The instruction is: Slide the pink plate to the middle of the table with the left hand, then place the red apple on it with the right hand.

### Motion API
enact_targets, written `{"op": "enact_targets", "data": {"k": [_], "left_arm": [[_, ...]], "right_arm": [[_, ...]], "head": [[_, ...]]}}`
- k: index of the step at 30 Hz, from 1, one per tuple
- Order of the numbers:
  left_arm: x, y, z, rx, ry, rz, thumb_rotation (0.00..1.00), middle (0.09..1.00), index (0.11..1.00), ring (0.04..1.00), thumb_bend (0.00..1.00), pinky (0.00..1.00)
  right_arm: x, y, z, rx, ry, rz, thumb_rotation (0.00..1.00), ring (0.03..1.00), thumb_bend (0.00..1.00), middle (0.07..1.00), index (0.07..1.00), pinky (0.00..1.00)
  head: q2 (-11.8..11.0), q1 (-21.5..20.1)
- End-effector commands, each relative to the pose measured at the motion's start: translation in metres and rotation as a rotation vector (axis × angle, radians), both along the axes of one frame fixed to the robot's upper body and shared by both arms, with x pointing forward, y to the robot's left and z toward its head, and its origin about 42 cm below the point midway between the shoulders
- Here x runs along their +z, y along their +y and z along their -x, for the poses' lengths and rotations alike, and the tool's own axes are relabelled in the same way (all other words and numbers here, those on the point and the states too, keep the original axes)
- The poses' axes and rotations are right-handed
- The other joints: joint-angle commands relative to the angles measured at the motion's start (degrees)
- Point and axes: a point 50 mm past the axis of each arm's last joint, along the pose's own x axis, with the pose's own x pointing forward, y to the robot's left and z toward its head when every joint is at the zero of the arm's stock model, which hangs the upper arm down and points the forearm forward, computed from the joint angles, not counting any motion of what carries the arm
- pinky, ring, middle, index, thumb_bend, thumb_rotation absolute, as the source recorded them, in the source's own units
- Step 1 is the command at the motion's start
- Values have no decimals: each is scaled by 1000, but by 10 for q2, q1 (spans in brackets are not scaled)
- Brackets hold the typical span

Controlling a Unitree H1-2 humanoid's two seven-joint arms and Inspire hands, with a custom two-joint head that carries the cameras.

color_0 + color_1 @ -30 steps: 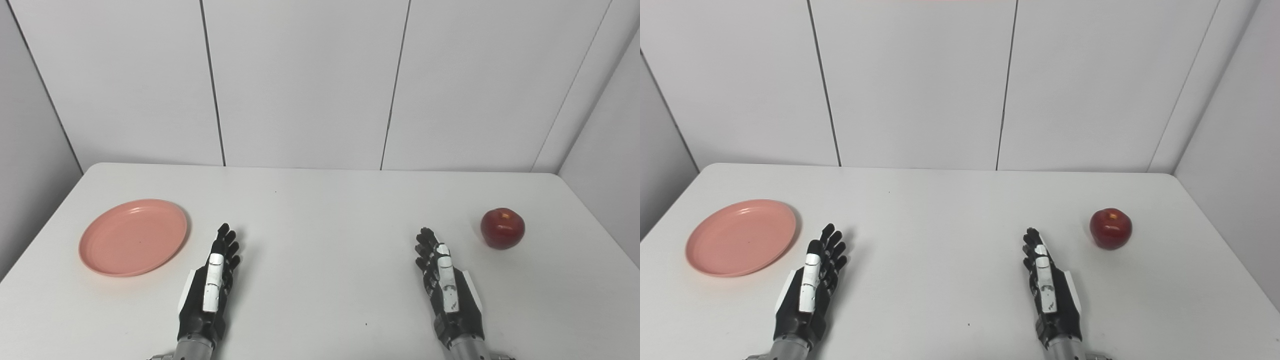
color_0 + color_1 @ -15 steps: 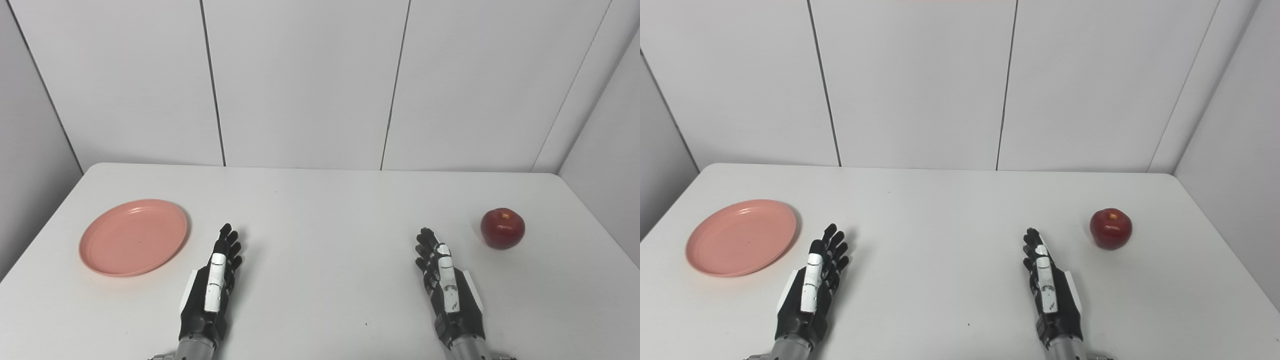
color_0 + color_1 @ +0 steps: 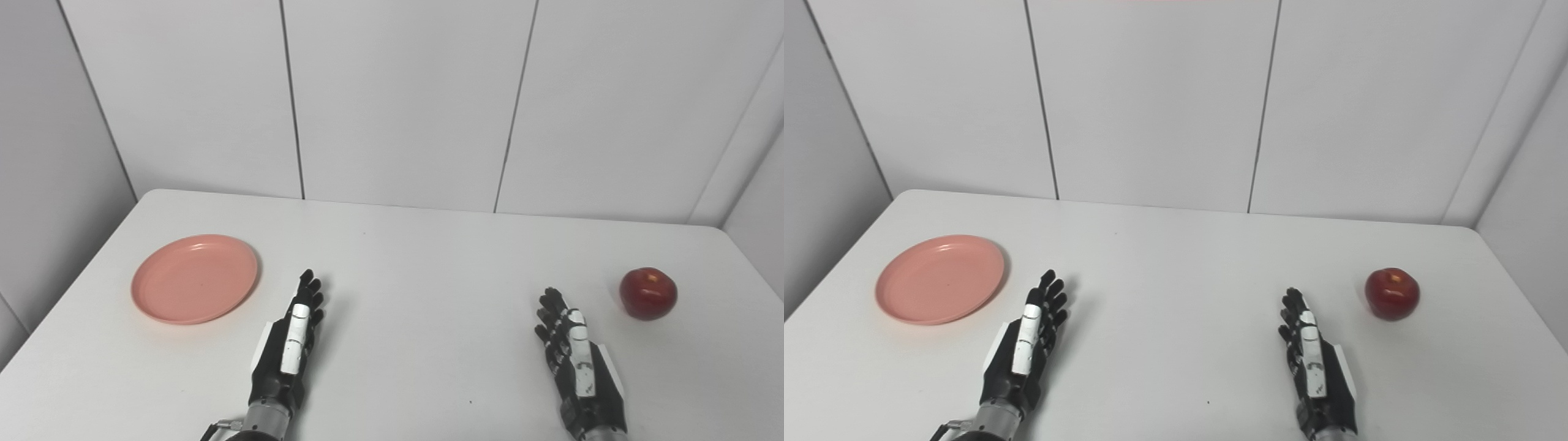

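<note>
- The pink plate (image 3: 195,278) lies flat near the table's left edge, unlabelled.
- The red apple (image 3: 648,293) sits far right.
- Left robot hand (image 3: 289,349) and right robot hand (image 3: 578,363): fingers extended, holding nothing, between them.
- White table (image 3: 416,275); grey panelled walls (image 3: 398,104).

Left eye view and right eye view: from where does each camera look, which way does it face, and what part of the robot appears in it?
Left eye view: on the head, facing forward and down at the white table; shows the left robot hand and right robot hand, both open, entering from below.
Right eye view: beside it, slightly to the right, same direction; same two hands.
Shared: pink plate at left, red apple at right, panelled wall behind.
</note>
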Motion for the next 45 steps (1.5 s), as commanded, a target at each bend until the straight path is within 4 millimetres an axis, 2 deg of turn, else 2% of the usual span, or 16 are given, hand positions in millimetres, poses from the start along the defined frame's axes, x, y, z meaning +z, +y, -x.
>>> {"op": "enact_targets", "data": {"k": [1, 10, 21, 25, 31, 45], "left_arm": [[6, -13, 3, 11, -23, 21, 979, 1000, 1000, 1000, 766, 1000], [2, -33, 2, 4, -19, 25, 959, 1000, 1000, 1000, 796, 1000], [-5, -42, 0, 16, -15, 22, 960, 1000, 1000, 1000, 770, 1000], [-11, -43, 1, 9, -18, 17, 968, 1000, 1000, 1000, 767, 1000], [-19, -47, 1, 11, -22, 13, 979, 1000, 1000, 1000, 742, 1000], [-27, -49, 2, 14, -19, 3, 982, 1000, 1000, 1000, 748, 1000]], "right_arm": [[-1, -11, -1, 2, 14, -5, 1000, 996, 876, 976, 959, 1000], [-10, -31, -1, 8, 13, -23, 1000, 1000, 865, 987, 962, 1000], [-18, -38, -3, -2, 31, -30, 1000, 1000, 849, 995, 969, 1000], [-23, -40, -2, -2, 28, -27, 1000, 1000, 834, 986, 963, 1000], [-29, -42, -1, -1, 43, -28, 1000, 1000, 836, 1000, 980, 1000], [-33, -41, 0, -3, 62, -35, 1000, 1000, 819, 1000, 989, 1000]], "head": [[-4, 13], [-26, 48], [-52, 68], [-80, 78], [-102, 85], [-121, 89]]}}
